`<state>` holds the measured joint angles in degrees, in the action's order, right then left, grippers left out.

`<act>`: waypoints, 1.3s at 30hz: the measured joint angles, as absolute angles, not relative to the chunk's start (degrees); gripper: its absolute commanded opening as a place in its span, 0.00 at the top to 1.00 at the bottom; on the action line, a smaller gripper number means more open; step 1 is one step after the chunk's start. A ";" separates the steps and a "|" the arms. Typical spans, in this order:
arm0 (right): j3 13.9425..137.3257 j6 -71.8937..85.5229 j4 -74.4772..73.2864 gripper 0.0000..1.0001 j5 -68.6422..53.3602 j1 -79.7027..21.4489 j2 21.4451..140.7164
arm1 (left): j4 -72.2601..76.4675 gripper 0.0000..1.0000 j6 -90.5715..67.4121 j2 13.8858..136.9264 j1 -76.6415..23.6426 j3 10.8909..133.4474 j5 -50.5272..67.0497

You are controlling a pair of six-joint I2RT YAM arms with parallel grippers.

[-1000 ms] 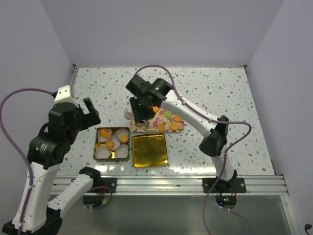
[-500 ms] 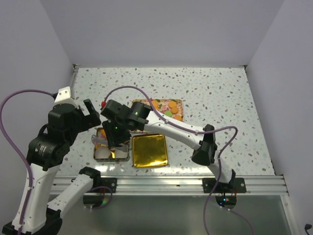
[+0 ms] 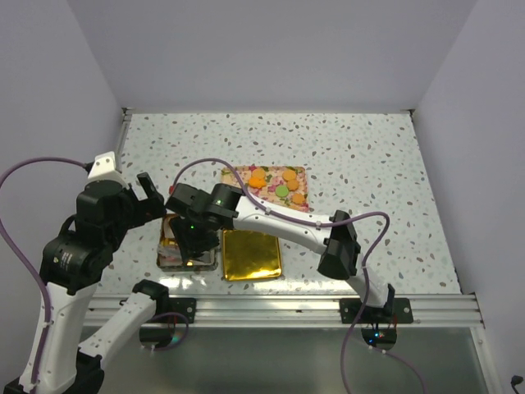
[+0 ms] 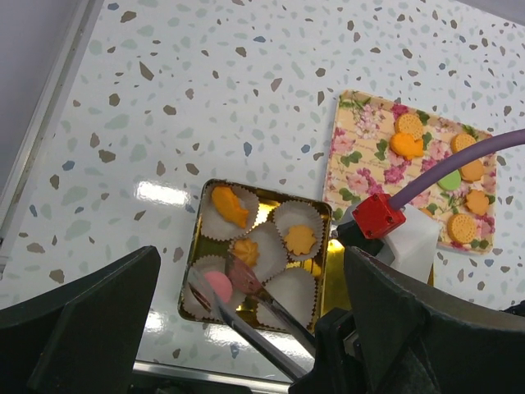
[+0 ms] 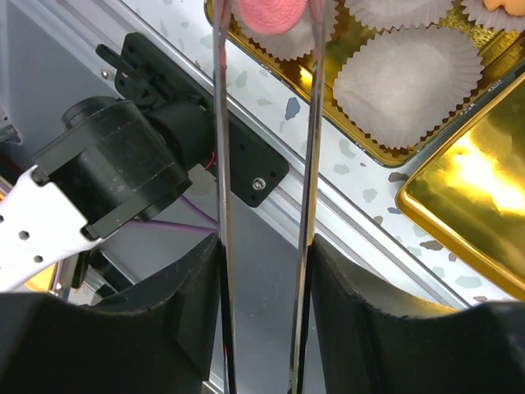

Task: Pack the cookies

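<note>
The table [image 3: 369, 148] carries three items grouped near the arm bases, where both arms appear able to reach them. A floral tray [image 4: 361, 164] serves as the supply point, and the loose cookies [image 4: 477, 201] lie flat on it. A gold tin [image 4: 194, 246], nearer the bases, is the packing target. The tin lid [image 3: 252, 252] lies just beside the tin on its right, which leaves the opening free. The right arm reaches across to the tin. The right pincer [image 5: 264, 263] is clamped on long metal tongs [image 5: 310, 164], one finger against the outside of each blade. The tongs extend reach, and their thin tips suit flat discs. The left pincer [image 4: 252, 263] is spread wide and empty, and it hovers near the tin's left side, where it does not obstruct. White paper cups [image 5: 406, 82] line the tin to separate the pieces. Three hold orange pieces and at least one is vacant. The pink cookie [image 5: 271, 15] sits over the near-left cup between the blade tips. Whether the tips pinch it or have let go cannot be determined.
</note>
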<state>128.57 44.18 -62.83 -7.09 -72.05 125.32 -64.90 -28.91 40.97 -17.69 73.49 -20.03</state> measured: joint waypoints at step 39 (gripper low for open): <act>122.45 36.47 -70.04 0.43 6.52 -48.97 113.93 | -62.63 0.00 -29.58 42.96 -17.72 73.49 -17.02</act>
<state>122.45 36.47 -70.04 6.52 -48.97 113.93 -62.63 -29.58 42.96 -17.72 73.49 -17.02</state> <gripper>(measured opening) 0.571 0.997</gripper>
